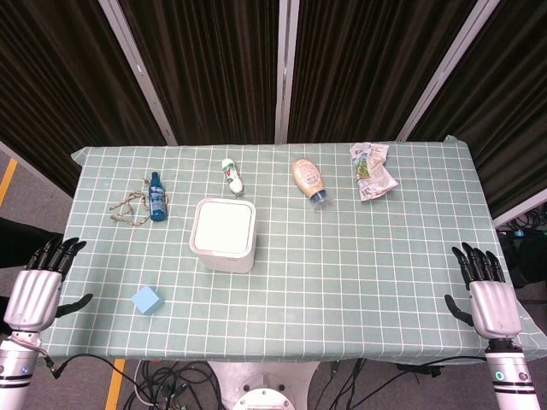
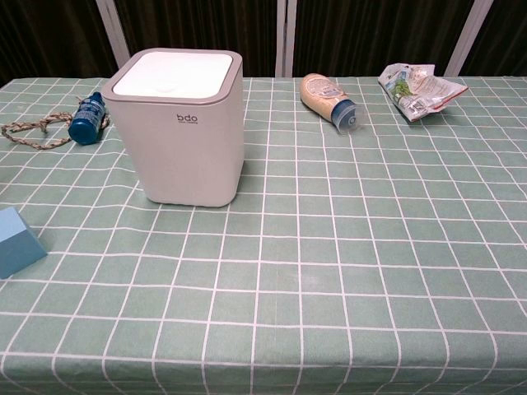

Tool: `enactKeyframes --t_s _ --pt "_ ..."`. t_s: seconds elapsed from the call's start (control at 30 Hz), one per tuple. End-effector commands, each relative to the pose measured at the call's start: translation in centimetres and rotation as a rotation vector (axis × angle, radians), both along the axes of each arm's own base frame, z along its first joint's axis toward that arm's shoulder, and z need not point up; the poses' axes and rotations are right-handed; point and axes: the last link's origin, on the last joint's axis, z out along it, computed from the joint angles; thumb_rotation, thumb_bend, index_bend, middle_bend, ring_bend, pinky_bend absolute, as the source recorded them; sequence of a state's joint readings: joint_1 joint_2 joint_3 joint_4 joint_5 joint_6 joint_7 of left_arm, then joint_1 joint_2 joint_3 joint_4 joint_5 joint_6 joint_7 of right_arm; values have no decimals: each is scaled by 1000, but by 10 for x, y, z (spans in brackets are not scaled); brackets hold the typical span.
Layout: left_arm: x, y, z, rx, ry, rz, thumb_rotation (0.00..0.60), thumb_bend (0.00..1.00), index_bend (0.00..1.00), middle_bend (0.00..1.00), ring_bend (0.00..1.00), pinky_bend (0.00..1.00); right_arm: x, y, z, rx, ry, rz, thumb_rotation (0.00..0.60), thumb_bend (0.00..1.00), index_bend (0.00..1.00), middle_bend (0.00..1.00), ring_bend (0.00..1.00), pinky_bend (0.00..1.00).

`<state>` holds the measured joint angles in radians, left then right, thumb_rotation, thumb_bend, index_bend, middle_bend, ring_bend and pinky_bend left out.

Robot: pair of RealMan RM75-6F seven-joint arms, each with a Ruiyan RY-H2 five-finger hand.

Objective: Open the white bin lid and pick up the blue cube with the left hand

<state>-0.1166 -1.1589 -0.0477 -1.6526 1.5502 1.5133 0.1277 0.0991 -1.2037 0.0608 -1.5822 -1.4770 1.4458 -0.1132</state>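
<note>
The white bin [image 1: 224,235] [image 2: 181,132] stands upright near the table's middle, its flat lid [image 1: 224,226] [image 2: 174,76] closed. A light blue cube [image 1: 147,300] [image 2: 16,240] lies on the cloth near the front left, apart from the bin. My left hand [image 1: 38,286] hovers open off the table's left edge, fingers stretched forward, left of the cube. My right hand [image 1: 487,290] is open at the table's front right corner, far from the bin. Neither hand shows in the chest view.
Behind the bin lie a small blue bottle [image 1: 156,196] [image 2: 86,118] on a tangle of string [image 1: 128,209] [image 2: 33,132], a white tube [image 1: 232,173], a tan squeeze bottle [image 1: 309,181] [image 2: 328,97] and a crumpled wrapper [image 1: 372,169] [image 2: 418,89]. The checked cloth [image 1: 359,273] covers the table.
</note>
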Motion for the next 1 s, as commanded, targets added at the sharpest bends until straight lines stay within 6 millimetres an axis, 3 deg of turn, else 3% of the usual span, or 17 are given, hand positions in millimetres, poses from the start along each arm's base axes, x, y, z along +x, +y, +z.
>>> enactKeyframes --t_s 0.03,0.37,0.53,0.7,1.0 --pt "0 0 0 -3 1 0 600 105 150 134 48 183 0 0 0 0 0 -1 600 218 0 0 0 0" --pt "12 8 -1 -29 2 -46 600 105 149 134 48 183 -1 -1 1 -5 -3 -5 600 217 0 0 0 0" --pt "47 28 -9 -79 25 -194 600 105 148 134 48 183 -1 0 -2 9 11 -3 600 217 0 0 0 0" --pt "85 51 -30 -155 0 -323 600 105 147 134 47 183 -4 1 0 0 11 -17 600 218 0 0 0 0" --pt "117 79 -67 -259 -1 -378 600 105 145 134 48 183 -13 0 -2 6 -1 -41 600 218 0 0 0 0"
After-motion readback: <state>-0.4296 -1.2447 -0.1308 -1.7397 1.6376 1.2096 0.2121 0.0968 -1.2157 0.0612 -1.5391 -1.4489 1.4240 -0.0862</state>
